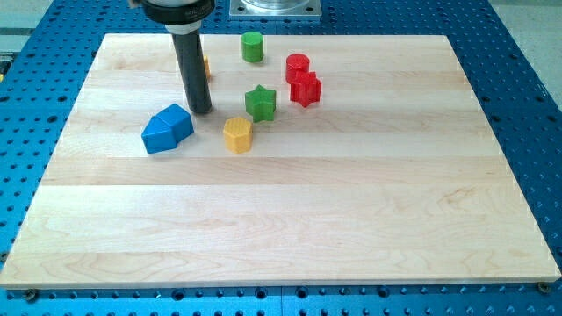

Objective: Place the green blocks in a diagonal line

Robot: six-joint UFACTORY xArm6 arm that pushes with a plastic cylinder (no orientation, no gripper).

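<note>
My tip [201, 111] rests on the board [290, 219], a bare rod grasping nothing, just right of and above the blue block [167, 129]. The green star [260, 103], dark and glossy, sits right of my tip. The green cylinder [253, 46], upright, stands well above the star.

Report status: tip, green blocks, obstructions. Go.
My tip down between blue block and green star, touching neither. Green cylinder sits at view's top. Yellow hexagon close below the star; red blocks beside it.
</note>
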